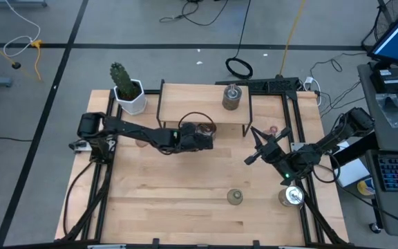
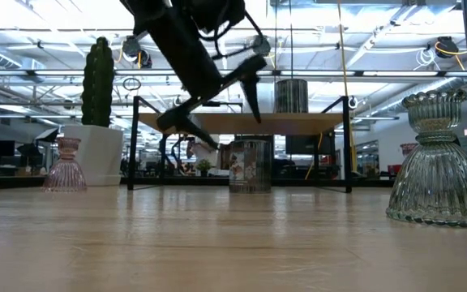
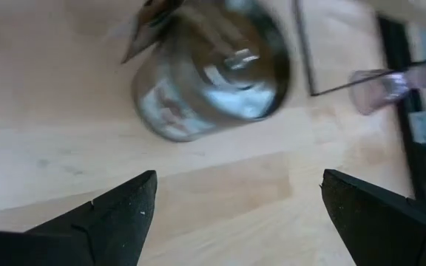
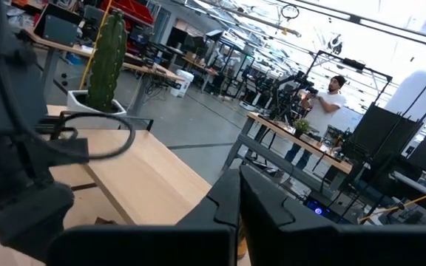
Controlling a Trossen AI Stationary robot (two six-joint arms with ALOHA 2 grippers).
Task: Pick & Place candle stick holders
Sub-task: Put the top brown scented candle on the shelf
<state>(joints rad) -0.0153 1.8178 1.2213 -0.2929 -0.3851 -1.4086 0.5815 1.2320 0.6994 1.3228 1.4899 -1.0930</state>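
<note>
A silvery cylinder holder stands upright on the table at the front edge of the wooden shelf. My left gripper hovers open above it and on its near side, one finger to each side, touching nothing; the low view shows the gripper clear above the holder. A second silvery holder stands on the shelf and a third at the near right. A pink glass holder stands left, another right, and an olive-green one near the front. My right gripper waits shut, raised at the right.
A cactus in a white pot stands at the back left corner. The shelf's black frame legs stand on the table. Bare wood lies in the near middle. A person stands far off in the room.
</note>
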